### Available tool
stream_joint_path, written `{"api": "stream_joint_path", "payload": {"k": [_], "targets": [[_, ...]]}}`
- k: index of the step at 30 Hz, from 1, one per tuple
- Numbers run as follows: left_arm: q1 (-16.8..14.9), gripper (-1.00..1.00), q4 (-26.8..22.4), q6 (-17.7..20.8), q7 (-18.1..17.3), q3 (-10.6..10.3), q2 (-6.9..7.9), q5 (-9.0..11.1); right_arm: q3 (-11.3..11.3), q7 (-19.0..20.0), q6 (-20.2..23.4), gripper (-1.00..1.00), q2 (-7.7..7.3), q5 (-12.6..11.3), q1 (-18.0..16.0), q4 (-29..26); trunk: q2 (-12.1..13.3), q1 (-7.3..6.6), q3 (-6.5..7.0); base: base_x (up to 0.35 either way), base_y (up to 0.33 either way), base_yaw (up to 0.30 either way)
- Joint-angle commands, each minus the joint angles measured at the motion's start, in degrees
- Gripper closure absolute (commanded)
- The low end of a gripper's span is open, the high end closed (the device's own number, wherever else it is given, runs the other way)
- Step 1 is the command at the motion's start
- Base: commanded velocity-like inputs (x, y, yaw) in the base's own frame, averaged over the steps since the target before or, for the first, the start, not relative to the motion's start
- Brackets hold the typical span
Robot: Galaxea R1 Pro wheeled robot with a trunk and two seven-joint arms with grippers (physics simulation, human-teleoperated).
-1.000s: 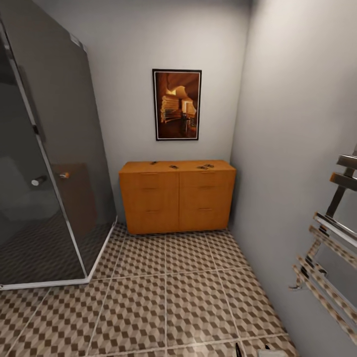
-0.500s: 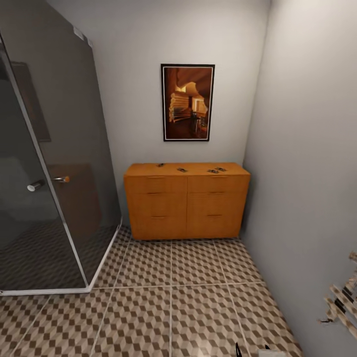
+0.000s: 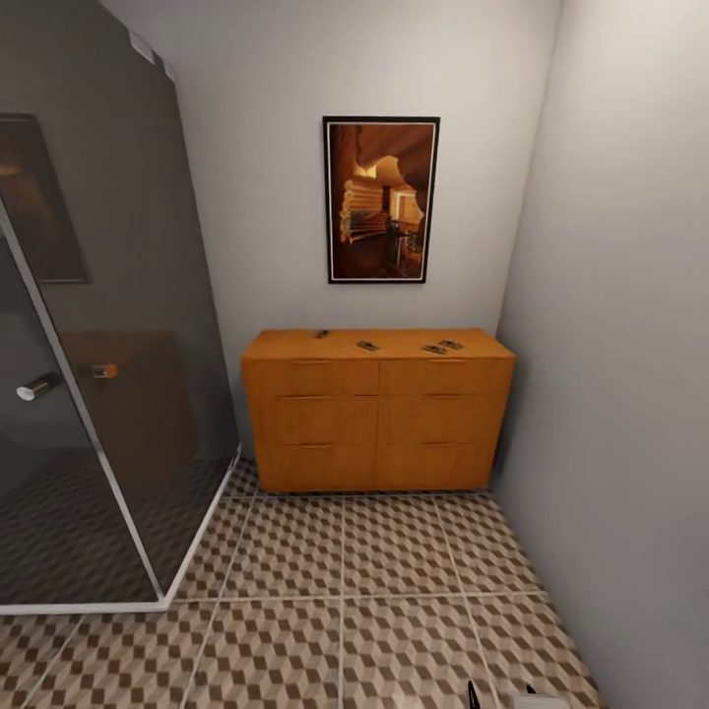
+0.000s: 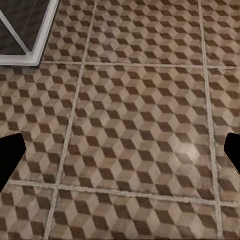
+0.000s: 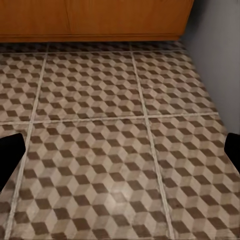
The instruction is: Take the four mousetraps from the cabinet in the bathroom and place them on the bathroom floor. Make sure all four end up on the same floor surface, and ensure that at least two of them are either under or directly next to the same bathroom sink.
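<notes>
The orange-brown cabinet (image 3: 377, 409) stands against the far wall, and its lower front also appears in the right wrist view (image 5: 100, 17). Several small mousetraps lie on its flat top: one towards the left (image 3: 321, 334), one near the middle (image 3: 367, 346), and a pair towards the right (image 3: 443, 347). Cube-patterned bathroom floor (image 3: 394, 591) stretches between me and the cabinet. My left gripper (image 4: 120, 155) hangs open over bare floor tiles (image 4: 140, 115), fingertips (image 4: 10, 155) wide apart. My right gripper (image 5: 120, 152) is likewise open above the tiles (image 5: 100, 150), holding nothing.
A dark glass shower enclosure (image 3: 89, 394) fills the left side; its white base edge (image 4: 30, 40) lies near my left gripper. A grey wall (image 3: 630, 394) runs close along the right. A framed picture (image 3: 381, 200) hangs above the cabinet.
The camera has moved forward and turned: the cabinet looks larger and lower in view, and the towel rail at the right has left the picture. Nothing on the cabinet has shifted.
</notes>
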Motion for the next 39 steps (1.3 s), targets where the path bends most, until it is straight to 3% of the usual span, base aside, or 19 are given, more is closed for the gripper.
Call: {"api": "stream_joint_path", "payload": {"k": [1,39], "targets": [[0.0,-1.0,0.0,-0.2,0.1,0.0,-0.02,0.0,0.1,-0.2,-0.2,-1.0,0.02,0.0,0.0,0.0,0.0,0.03,-0.06,0.333,-0.052,0.002],[0.0,-1.0,0.4,-0.2,0.1,0.0,-0.02,0.0,0.0,-0.2,-0.2,-1.0,0.32,0.0,0.0,0.0,0.0,0.03,-0.06,0.323,-0.152,0.0]]}}
